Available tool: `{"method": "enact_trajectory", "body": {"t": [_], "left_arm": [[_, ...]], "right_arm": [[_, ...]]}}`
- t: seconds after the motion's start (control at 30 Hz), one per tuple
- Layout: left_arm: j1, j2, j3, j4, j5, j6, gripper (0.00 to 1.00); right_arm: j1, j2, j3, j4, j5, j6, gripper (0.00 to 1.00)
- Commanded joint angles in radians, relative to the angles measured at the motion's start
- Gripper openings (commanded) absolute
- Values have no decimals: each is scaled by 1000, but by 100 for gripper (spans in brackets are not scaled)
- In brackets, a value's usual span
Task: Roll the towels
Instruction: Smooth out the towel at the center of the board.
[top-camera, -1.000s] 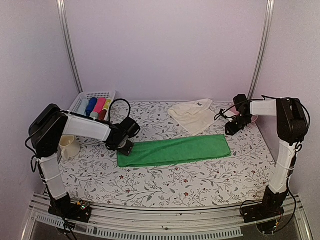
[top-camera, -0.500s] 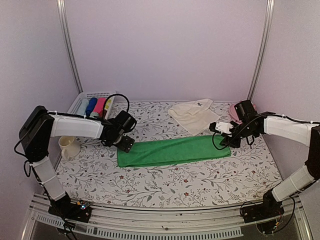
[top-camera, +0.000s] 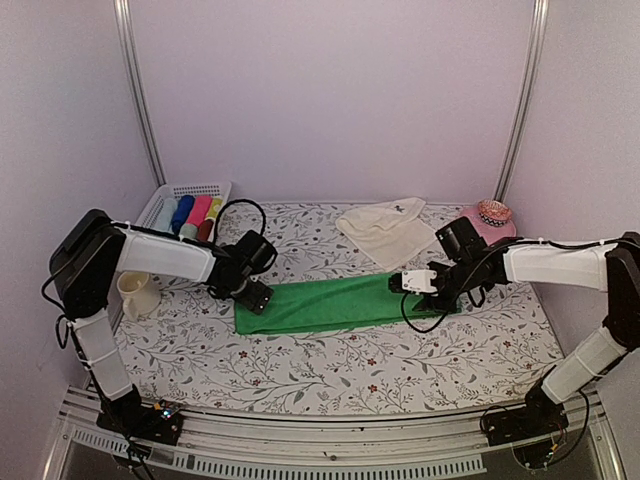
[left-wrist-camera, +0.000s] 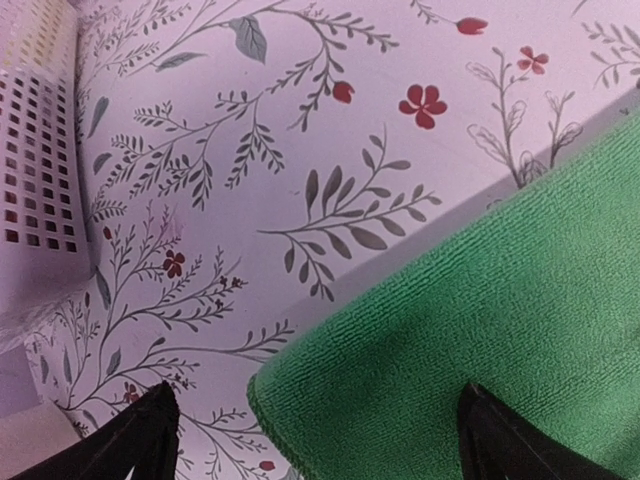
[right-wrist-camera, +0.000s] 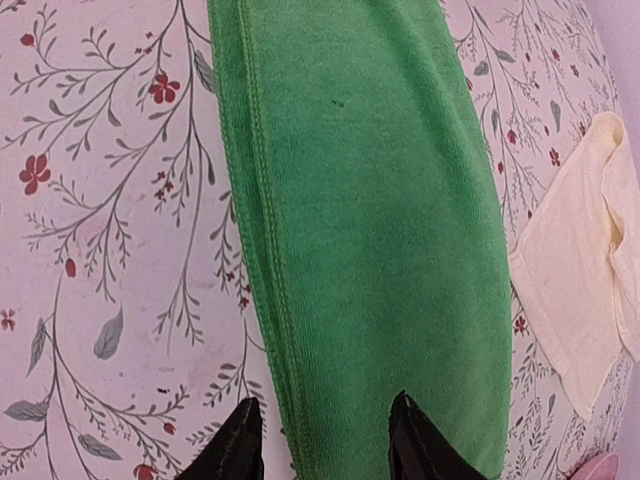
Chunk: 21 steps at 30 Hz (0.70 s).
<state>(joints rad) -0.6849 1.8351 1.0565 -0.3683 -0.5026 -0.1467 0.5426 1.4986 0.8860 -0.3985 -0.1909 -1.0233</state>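
Note:
The green towel (top-camera: 320, 303) lies flat as a long folded strip across the middle of the table. My left gripper (top-camera: 250, 295) sits at its left end, open wide; in the left wrist view the towel's corner (left-wrist-camera: 470, 330) lies between the spread fingers of that gripper (left-wrist-camera: 315, 445). My right gripper (top-camera: 410, 285) is low over the towel's right part, pointing left. In the right wrist view the right gripper (right-wrist-camera: 325, 445) stands partly open astride the near long edge of the green towel (right-wrist-camera: 380, 220). The cream towel (top-camera: 385, 230) lies crumpled behind, also seen as the cream towel (right-wrist-camera: 590, 260).
A white basket (top-camera: 165, 200) with coloured rolls stands at the back left, its wall (left-wrist-camera: 35, 150) close to my left gripper. A cream mug (top-camera: 138, 293) stands by the left arm. A pink dish (top-camera: 490, 215) sits at the back right. A floral cloth (top-camera: 330, 370) covers the table.
The right arm swung from the back right down and leftward over the green towel's right end. The left gripper stayed at the left end, shifting only slightly.

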Motion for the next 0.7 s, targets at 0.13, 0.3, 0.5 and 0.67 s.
{"method": "enact_trajectory", "body": {"t": [0.13, 0.3, 0.5, 0.67], "left_arm": [[11, -3, -43, 60, 21, 9, 97], [15, -2, -49, 72, 27, 13, 97], [15, 0, -49, 78, 33, 15, 97], [15, -2, -56, 79, 33, 12, 97]], "right_arm": [[135, 177, 118, 124, 59, 105, 40], [165, 242, 128, 130, 90, 126, 38], [184, 269, 133, 140, 94, 137, 33], [184, 293, 136, 138, 109, 149, 29]]}}
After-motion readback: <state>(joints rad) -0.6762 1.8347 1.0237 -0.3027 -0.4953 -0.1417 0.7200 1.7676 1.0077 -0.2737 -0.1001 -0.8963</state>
